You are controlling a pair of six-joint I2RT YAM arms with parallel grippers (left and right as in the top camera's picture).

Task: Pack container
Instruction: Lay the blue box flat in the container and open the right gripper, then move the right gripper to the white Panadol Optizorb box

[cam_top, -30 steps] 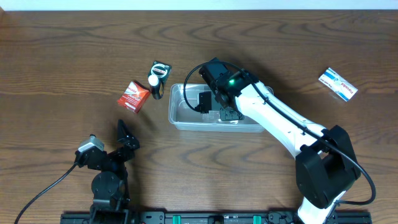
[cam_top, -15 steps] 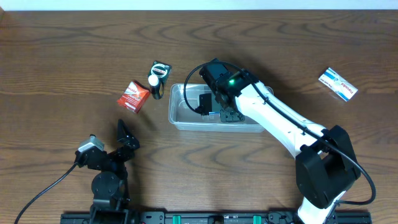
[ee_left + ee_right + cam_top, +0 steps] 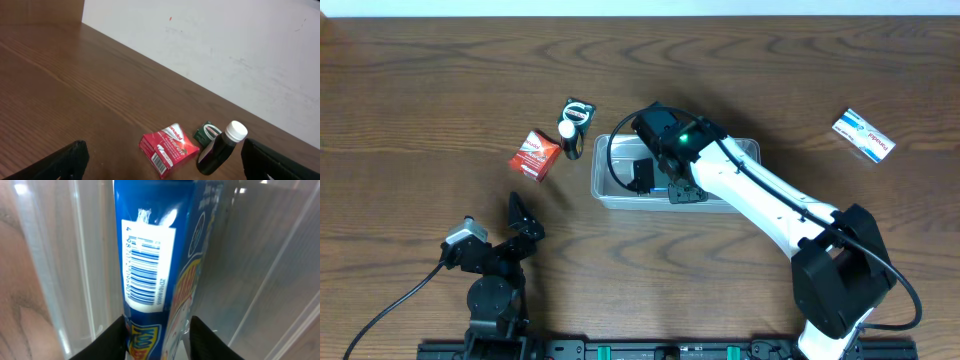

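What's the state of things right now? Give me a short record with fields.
container: clear tub, mid-scene
right gripper: down inside the container, fingers either side of a blue barcoded pack; whether it grips, unclear
left gripper: open, empty, near the front left
outside, left of container: red box, dark bottle, green packet
outside, far right: blue-and-white box

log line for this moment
right gripper: straddling blue box in container | left gripper: open | outside: red box, dark bottle
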